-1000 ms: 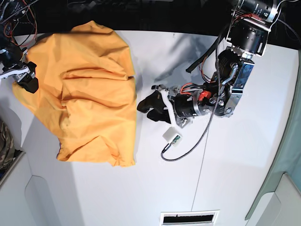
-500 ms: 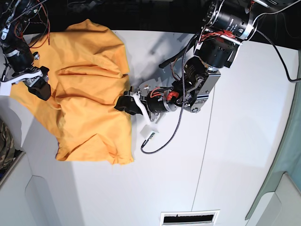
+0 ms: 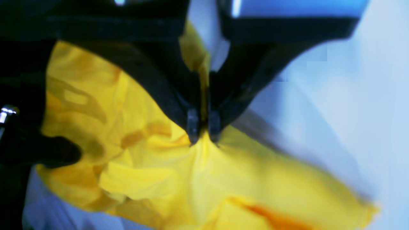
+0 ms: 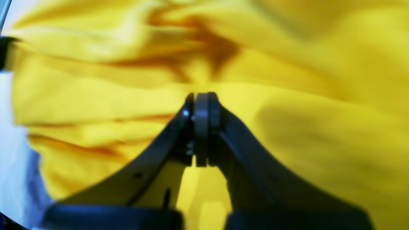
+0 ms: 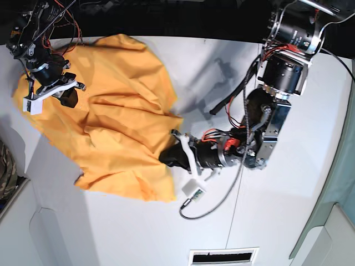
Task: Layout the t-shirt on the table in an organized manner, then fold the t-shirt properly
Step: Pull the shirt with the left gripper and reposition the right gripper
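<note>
Left gripper (image 3: 204, 132): fingers pinched together on a fold at the side edge of the t-shirt (image 5: 111, 122), cloth fanning out from the tips. Right gripper (image 4: 201, 102): fingers closed tight against the shirt near its far edge; whether cloth is caught between them cannot be told.

T-shirt lies bunched and wrinkled on the table (image 5: 288, 210), toward the right arm's side. Layout is barely begun; flattening and all folds remain, by this view.

Open tabletop beside and in front of the shirt gives room for spreading. A camouflage cloth (image 5: 6, 169) sits at the table's margin.
</note>
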{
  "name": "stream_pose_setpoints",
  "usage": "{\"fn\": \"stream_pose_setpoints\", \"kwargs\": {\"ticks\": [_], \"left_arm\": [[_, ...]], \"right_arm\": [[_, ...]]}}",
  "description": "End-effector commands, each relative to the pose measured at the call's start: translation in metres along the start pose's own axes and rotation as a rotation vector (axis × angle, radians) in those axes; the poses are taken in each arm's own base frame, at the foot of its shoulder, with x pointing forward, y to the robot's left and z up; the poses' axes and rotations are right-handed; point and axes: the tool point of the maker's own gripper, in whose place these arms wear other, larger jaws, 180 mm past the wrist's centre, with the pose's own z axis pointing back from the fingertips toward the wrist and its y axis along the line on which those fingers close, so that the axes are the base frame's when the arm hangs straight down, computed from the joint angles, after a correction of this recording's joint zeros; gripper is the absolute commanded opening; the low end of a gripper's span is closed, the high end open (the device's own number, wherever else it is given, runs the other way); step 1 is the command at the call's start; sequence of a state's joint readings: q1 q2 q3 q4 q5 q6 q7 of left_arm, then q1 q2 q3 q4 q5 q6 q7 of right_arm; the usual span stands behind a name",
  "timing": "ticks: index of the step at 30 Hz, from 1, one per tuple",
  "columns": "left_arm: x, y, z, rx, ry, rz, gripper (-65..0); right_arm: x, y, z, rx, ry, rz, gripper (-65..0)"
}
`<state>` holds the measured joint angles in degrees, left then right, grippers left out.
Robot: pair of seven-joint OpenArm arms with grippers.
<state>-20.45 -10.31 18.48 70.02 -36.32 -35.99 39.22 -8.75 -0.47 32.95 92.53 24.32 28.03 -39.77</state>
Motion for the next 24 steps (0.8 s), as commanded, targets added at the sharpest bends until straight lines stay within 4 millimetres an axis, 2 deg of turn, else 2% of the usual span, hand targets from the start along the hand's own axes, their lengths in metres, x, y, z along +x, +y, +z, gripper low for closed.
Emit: {"fn": "stream_pose_setpoints", "kwargs": {"ticks": [1,3,5,8,10,11,12,14,15,17,18,20,22,24], "left_arm": [[0.033,0.001,0.015,-0.006,-0.074,-0.056,-65.0],[0.052,0.004,0.041,0.01,-0.104,-0.124,-65.0],[0.066,-0.004,0.059,0.005,-0.112,-0.184,-65.0],[0.08,-0.038,0.066,-0.076,-0.13,-0.236,-65.0],[0.079,-0.06,0.056,-0.135,-0.128,-0.25,-65.0],[0.073,-0.072,0.046,-0.161,-0.11,-0.259,-61.3],[0.066,-0.085,0.034,-0.188,-0.091,-0.27,-50.3],[0.05,-0.115,0.007,-0.249,-0.067,-0.276,-30.2],[0.04,-0.13,-0.008,-0.277,-0.051,-0.269,-25.9],[0.015,-0.149,-0.036,-0.303,0.019,-0.267,-25.5],[0.004,-0.151,-0.048,-0.287,0.061,-0.27,-25.5],[-0.008,-0.142,-0.059,-0.226,0.111,-0.261,-25.6],[-0.002,-0.13,-0.054,-0.2,0.09,-0.232,-25.7],[0.021,-0.119,-0.035,-0.209,0.005,-0.2,-25.7]], "right_arm": [[0.016,0.003,0.002,0.013,-0.052,0.01,-65.0],[0.016,0.003,0.002,0.016,-0.054,0.009,-65.0],[0.016,0.003,0.002,0.017,-0.052,0.008,-65.0],[0.015,0.004,0.002,0.023,-0.049,0.003,-65.0],[0.015,0.004,0.002,0.022,-0.049,0.003,-65.0],[0.014,0.004,0.002,0.021,-0.042,0.004,-65.0],[0.013,0.003,0.002,0.02,-0.033,0.004,-65.0],[0.01,0.003,0.002,0.02,-0.022,0.003,-55.5],[0.009,0.003,0.002,0.02,-0.016,0.003,-51.5],[0.009,0.003,0.002,0.02,-0.014,0.004,-47.9],[0.008,0.003,0.002,0.02,-0.013,0.004,-47.8],[0.007,0.003,0.002,0.021,-0.006,0.003,-47.8],[0.008,0.004,0.002,0.027,-0.011,-0.002,-47.8],[0.011,0.011,0.003,0.063,-0.028,-0.012,-47.8]]}}
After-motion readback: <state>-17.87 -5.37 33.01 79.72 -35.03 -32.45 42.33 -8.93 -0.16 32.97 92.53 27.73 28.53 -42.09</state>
